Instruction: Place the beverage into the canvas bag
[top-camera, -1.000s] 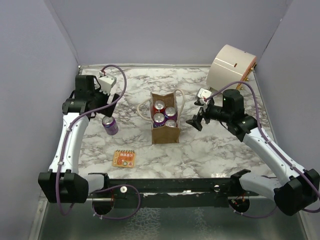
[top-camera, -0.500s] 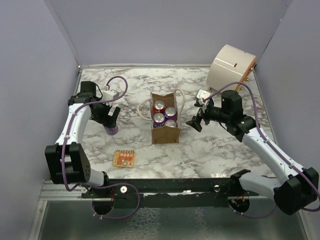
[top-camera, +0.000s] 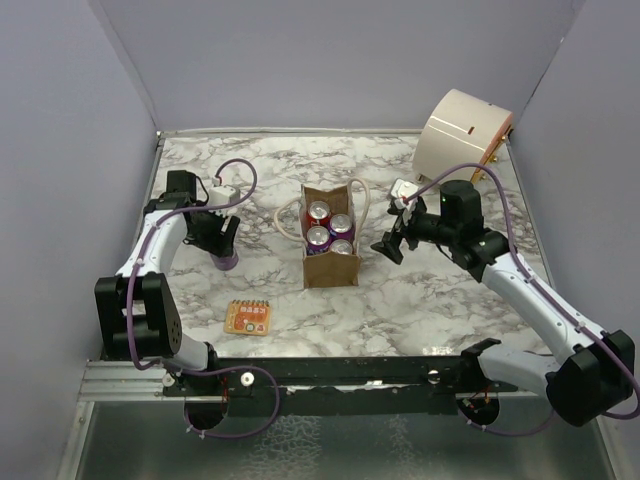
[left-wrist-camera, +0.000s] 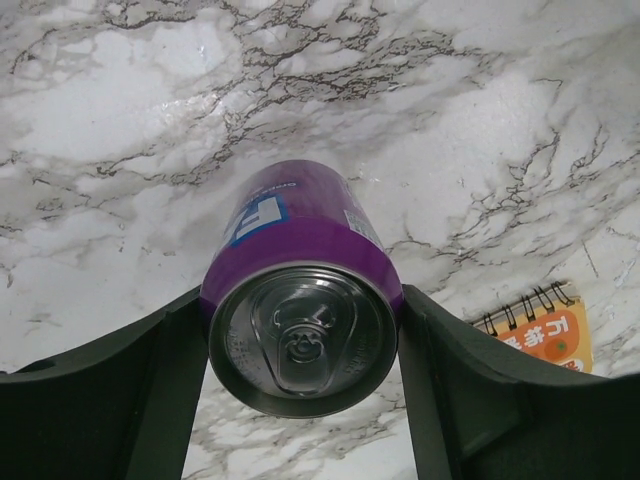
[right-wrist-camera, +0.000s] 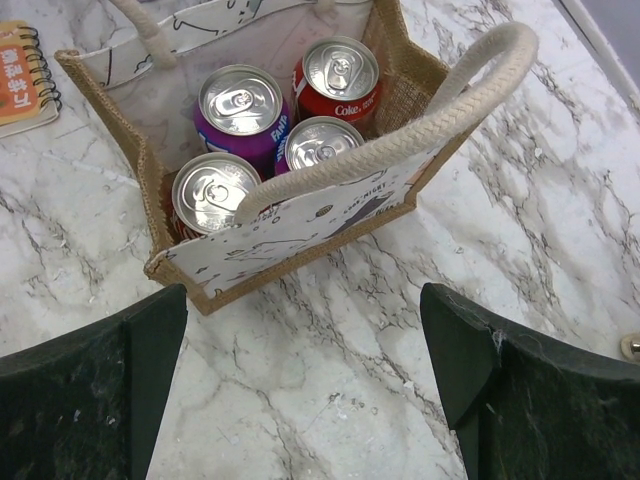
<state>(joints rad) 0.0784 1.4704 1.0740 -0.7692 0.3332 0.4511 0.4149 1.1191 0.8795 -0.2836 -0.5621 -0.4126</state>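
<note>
A marble-patterned tabletop (top-camera: 430, 300) boxed in by plain grey walls (top-camera: 330, 70) fills our view. At centre stands the canvas bag (top-camera: 331, 265), upright and open-topped, with four cans (right-wrist-camera: 240, 105) already packed inside and its cream rope handles arching over them. Left of the bag, and apart from it, we see the purple can (left-wrist-camera: 300, 270) standing on the tabletop with the left gripper (top-camera: 221, 240) around it, its jaws pressed against both sides of the can. The right gripper (top-camera: 388, 243) hangs just to the right of the bag, jaws spread wide and holding nothing. An orange spiral notepad (top-camera: 248, 317) lies near the front edge, and a cream drum-shaped container (top-camera: 462, 130) sits tilted in the far right corner.
</note>
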